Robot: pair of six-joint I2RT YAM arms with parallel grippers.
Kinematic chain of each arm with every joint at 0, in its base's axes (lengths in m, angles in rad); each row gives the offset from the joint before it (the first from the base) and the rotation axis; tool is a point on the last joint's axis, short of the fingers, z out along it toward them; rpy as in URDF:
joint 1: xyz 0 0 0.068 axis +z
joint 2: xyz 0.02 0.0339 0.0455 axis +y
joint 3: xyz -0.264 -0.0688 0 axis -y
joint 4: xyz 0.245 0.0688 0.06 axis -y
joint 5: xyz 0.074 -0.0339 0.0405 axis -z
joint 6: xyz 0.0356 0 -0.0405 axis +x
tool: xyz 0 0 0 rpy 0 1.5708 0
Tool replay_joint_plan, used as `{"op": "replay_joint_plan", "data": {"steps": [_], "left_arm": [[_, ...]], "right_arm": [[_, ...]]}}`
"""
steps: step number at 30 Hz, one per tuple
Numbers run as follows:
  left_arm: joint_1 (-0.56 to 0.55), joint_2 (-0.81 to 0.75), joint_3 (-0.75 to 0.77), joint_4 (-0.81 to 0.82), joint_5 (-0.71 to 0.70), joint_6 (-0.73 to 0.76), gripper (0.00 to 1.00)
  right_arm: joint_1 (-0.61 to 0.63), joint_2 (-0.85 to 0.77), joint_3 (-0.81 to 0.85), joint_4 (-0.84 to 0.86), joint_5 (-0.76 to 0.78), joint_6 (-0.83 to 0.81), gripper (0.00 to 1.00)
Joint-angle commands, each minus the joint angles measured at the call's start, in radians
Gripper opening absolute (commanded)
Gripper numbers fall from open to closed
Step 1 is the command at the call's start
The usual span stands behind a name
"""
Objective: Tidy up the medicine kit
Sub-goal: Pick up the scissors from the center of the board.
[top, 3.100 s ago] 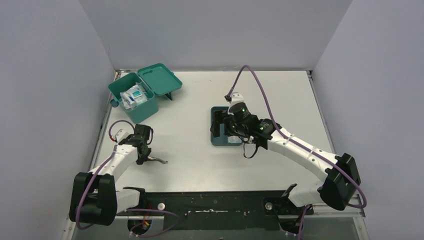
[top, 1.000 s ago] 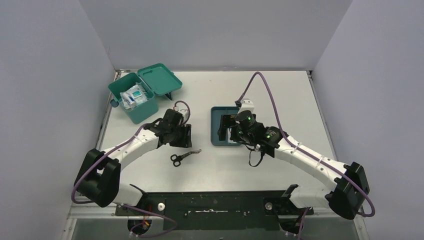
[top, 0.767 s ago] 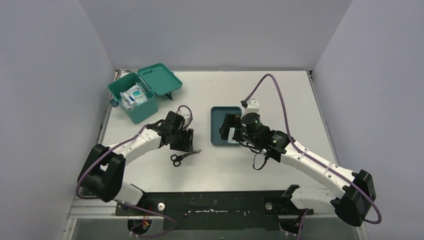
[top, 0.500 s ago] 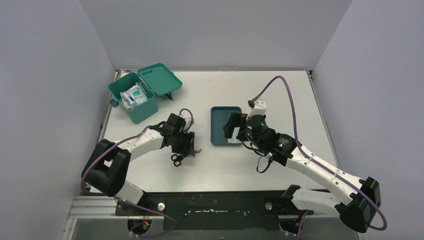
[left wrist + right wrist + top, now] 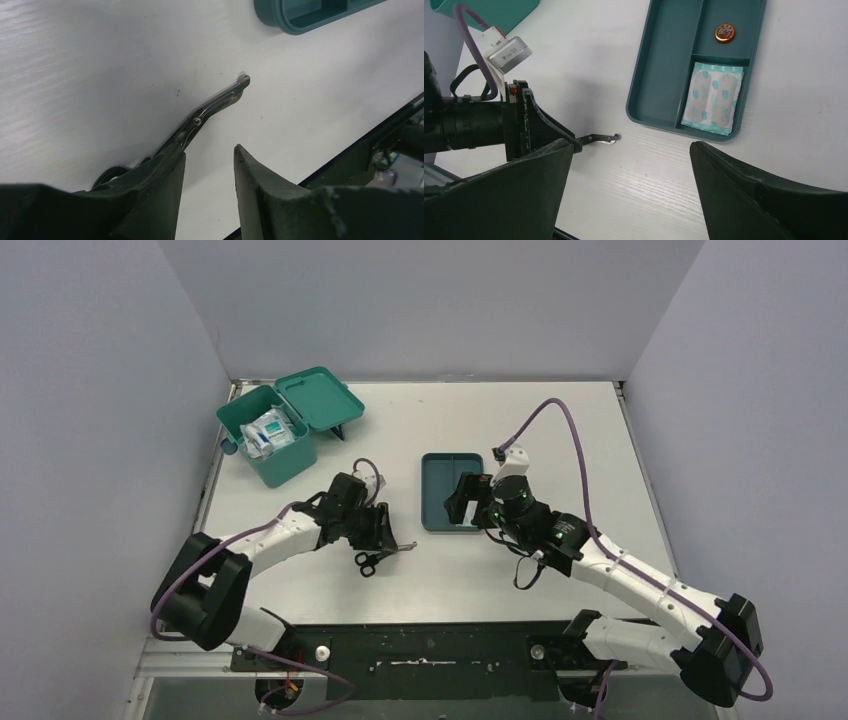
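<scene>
top external: medicine kit [image 5: 262, 440] far left on table [image 5: 580, 430], lid open, white packets inside. left gripper [image 5: 383, 538] low over scissors [image 5: 372, 559], near centre; jaws partly apart, gap empty, scissors just beside one finger. right gripper [image 5: 468, 502] above near edge of tray [image 5: 437, 490], jaws wide apart, holding nothing. tray holds plaster pack [image 5: 713, 98], orange disc [image 5: 724, 33].

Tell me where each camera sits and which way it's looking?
Top camera: above and behind, looking down at the table; left arm and right arm show.
Left wrist: on the left arm, looking past the left gripper at the scissors.
Right wrist: on the right arm, looking past the right gripper at the tray.
Shared: both wrist views show scissors and tray.
</scene>
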Motion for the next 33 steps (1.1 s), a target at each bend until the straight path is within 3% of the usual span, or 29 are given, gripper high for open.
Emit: {"op": "replay_joint_plan", "data": {"steps": [1,8,18,21,26,33], "left_arm": [[0.049,-0.122,-0.009,0.049,-0.043,-0.108,0.4],[0.181,-0.317,-0.052,0.047,-0.022,-0.181,0.42],[0.254,-0.317,-0.182,0.031,0.045,-0.17,0.39],[0.259,-0.315,-0.193,0.032,0.052,-0.173,0.39],[0.27,-0.323,-0.233,0.106,0.089,-0.221,0.43],[0.295,-0.38,-0.263,0.098,0.038,-0.274,0.46]], "right_arm": [[-0.001,0.025,-0.028,0.118,-0.09,0.001,0.87],[0.007,0.136,-0.075,0.246,-0.231,0.011,0.56],[0.038,0.288,-0.041,0.275,-0.279,-0.009,0.51],[0.047,0.331,-0.038,0.283,-0.267,-0.023,0.42],[0.079,0.412,0.002,0.272,-0.259,-0.047,0.38],[0.123,0.543,0.148,0.102,-0.135,-0.09,0.2]]}}
